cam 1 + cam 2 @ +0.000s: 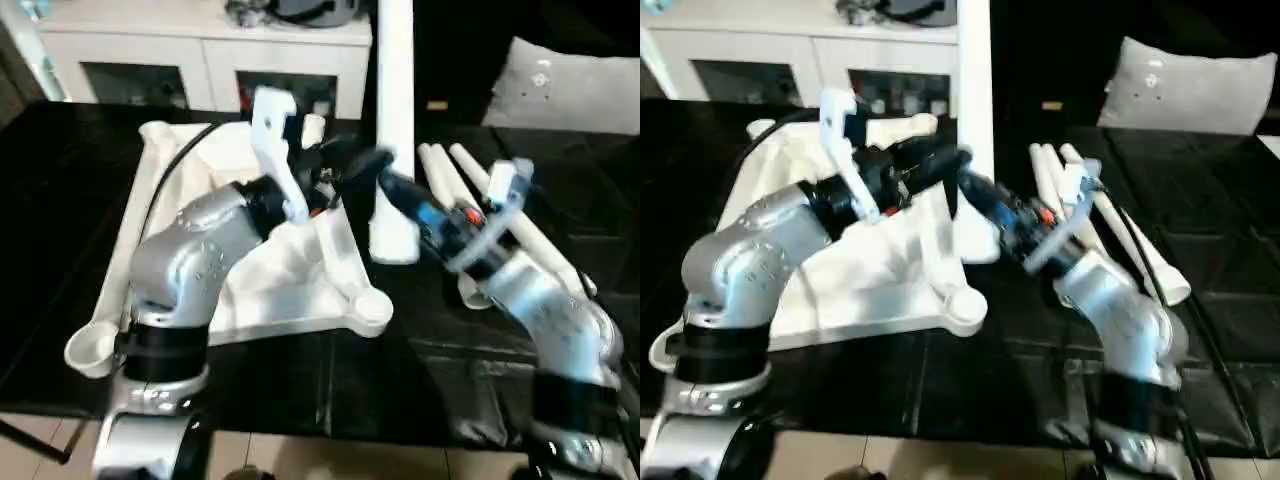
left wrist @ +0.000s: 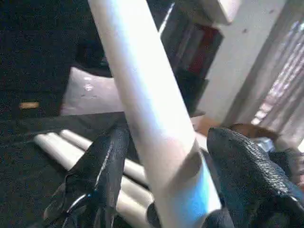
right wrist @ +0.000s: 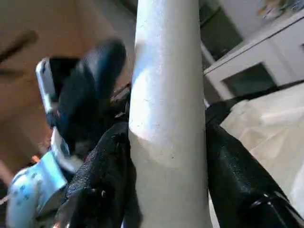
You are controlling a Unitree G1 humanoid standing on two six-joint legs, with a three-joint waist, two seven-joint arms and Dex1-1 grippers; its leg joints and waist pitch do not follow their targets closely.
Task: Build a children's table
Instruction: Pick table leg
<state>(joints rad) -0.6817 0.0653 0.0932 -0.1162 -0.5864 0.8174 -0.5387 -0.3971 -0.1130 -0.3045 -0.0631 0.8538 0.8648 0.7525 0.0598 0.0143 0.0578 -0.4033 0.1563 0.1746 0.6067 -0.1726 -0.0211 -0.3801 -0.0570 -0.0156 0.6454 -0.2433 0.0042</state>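
So the table top (image 1: 270,270) is lying upside down on the black table (image 1: 60,180), ribbed side up. One leg (image 1: 395,120) is held upright in the air just to its right, and both claws meet on the lower part of it. The right gripper (image 3: 166,156) is clamped on the leg, one finger on each side. The left gripper (image 2: 166,166) brackets it too, fingers touching or just about. Three spare legs (image 1: 480,200) lie together just right of the upright one.
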